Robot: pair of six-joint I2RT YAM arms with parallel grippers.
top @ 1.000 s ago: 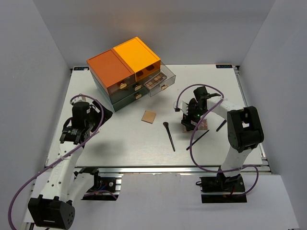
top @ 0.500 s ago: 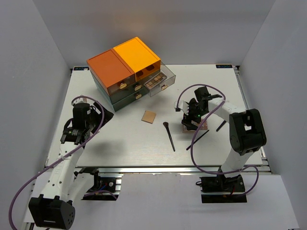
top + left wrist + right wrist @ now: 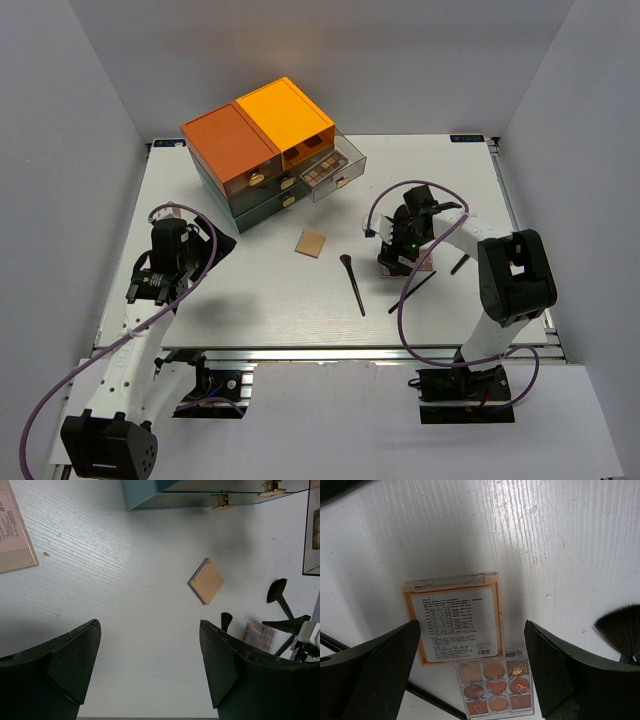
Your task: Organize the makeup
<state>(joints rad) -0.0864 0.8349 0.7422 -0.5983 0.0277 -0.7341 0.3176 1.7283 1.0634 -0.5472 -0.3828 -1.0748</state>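
Top view: left claw [image 3: 150, 290] hangs wide open and empty over left side of bench [image 3: 250, 310]. Right claw [image 3: 398, 255] equally wide, empty, low over right side. Tan compact [image 3: 311, 244] and black brush [image 3: 352, 283] lie mid-bench, near drawer box [image 3: 260, 150].
Left wrist view: compact flat on bench ahead of open claw, nothing gripped.
Right wrist view: label-side-up palette [image 3: 455, 620] directly beneath spread claw, eyeshadow palette [image 3: 495, 687] just beside it.
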